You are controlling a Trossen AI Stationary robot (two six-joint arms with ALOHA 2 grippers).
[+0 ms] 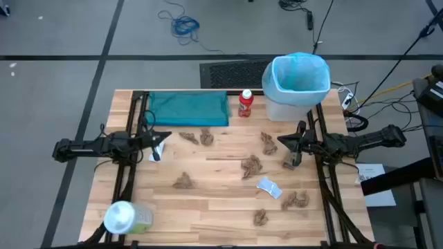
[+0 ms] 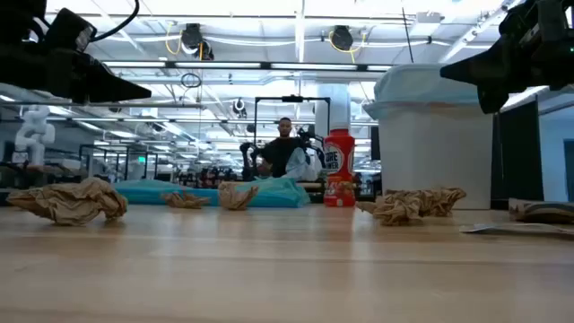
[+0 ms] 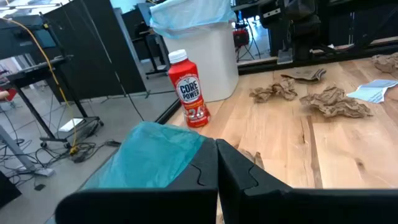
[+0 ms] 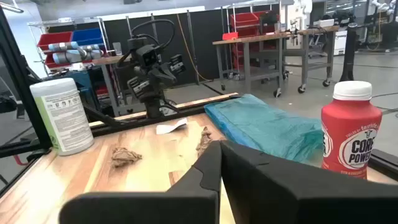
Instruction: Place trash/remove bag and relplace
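High view: we see the light-blue bag (image 1: 300,72) lining the white bin (image 1: 294,107) at the tabletop's (image 1: 221,214) far right corner, just beyond our right pincer (image 1: 289,146). Brown paper wads (image 1: 252,166) lie between both pincers. Left pincer (image 1: 156,137) and right are closed, empty.

On the surface (image 1: 228,221), the folded bag (image 1: 188,108) lies at the far left, the bottle (image 1: 245,103) right of it, the lined bin (image 1: 297,86) at the far right corner, the paper wads (image 1: 252,166) scattered mid-surface, and the container (image 1: 127,218) at the near left corner.
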